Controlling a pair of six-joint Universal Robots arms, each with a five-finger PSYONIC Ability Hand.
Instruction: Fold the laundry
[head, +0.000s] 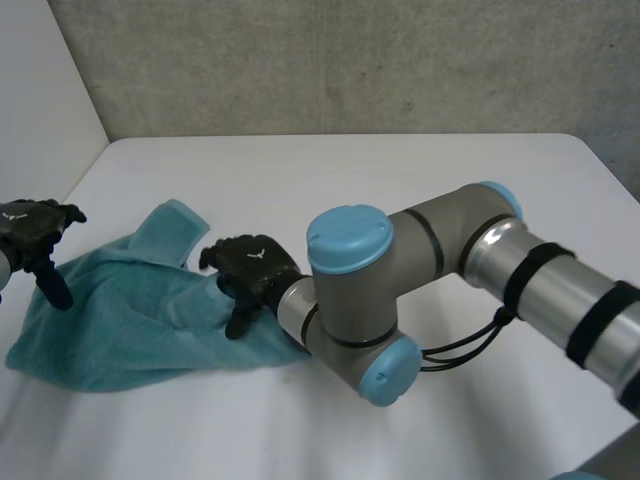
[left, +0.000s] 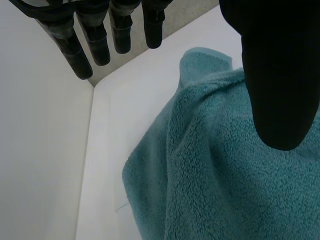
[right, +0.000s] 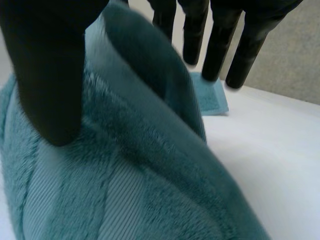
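One teal towel (head: 130, 320) lies rumpled, its length running side-to-side.

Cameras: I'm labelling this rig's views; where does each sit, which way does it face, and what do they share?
Head view: between and behind the arms, looking down at the white table and teal towel; shows left hand, right hand, right arm.
Left wrist view: on the left wrist, looking along the palm; its thumb over the towel.
Right wrist view: on the right wrist, looking along the palm; its fingers and thumb straddle a towel fold.
Shared: all three show the towel.
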